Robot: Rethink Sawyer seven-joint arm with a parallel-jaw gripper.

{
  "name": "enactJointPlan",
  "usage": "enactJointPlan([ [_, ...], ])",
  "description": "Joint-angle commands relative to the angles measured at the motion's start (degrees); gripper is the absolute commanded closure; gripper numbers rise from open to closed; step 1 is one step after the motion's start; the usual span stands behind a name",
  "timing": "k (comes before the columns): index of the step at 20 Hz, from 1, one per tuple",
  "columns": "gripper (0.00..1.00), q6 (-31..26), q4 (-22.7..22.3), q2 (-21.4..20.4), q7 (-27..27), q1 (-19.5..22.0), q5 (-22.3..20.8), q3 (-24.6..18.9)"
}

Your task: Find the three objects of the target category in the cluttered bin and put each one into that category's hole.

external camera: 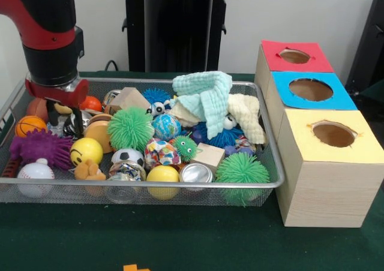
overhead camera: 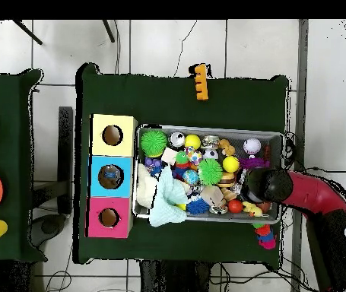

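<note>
Now the arm (external camera: 51,37) dips into the bin (external camera: 273,163), its grip hidden, I cannot tell, and those balls look light, slippery, best pinched across the middle.

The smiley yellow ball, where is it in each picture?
Front view: the smiley yellow ball sits low in the basket's left part, beside the purple spiky toy.
Overhead view: it lies right of the basket's middle, near the arm.
Shared landmark: the yellow-topped box.
</note>
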State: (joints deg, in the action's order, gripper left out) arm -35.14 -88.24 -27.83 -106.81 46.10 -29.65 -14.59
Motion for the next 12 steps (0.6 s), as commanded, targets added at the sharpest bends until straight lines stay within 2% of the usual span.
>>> enactJointPlan([
  [1, 0.0, 7.05, -7.88, -0.1, -2.89, 2.23, -1.73, 1.24],
  [3, 0.0, 8.02, -8.23, 0.45, -2.19, 3.01, -2.49, 1.53],
  [8, 0.0, 8.76, -5.79, 3.56, 1.03, 4.73, -3.53, 1.22],
  [12, 0.0, 6.04, -1.73, 5.14, 4.2, 4.11, -4.18, 0.86],
])
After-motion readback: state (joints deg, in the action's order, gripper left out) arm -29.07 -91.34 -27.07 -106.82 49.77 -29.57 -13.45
